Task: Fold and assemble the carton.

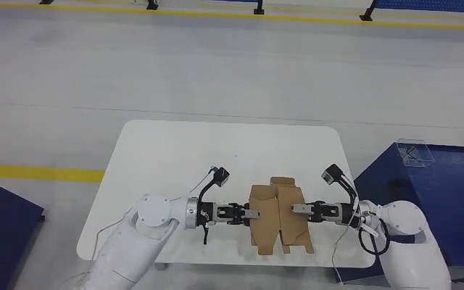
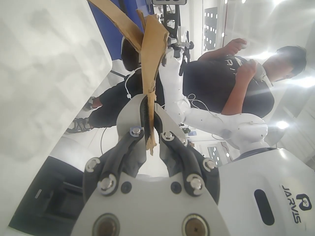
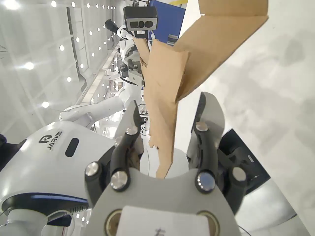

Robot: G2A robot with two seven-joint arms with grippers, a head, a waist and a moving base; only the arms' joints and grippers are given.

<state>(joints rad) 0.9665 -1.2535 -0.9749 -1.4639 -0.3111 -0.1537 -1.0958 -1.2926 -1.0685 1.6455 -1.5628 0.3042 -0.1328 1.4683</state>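
Now we have the flat brown cardboard carton (image 1: 278,217) at the near side of the white rounded table (image 1: 217,145), its long axis crossing the line between our arms, the left gripper (image 2: 148,114) pinching one side edge, the right gripper (image 3: 169,109) spread around the opposite edge.

White table (image 1: 217,152), rounded corners, plain top.

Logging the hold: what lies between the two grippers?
The carton, partly folded, spans the stretch from left gripper to right gripper, as the top view shows. Left jaws grip its edge.
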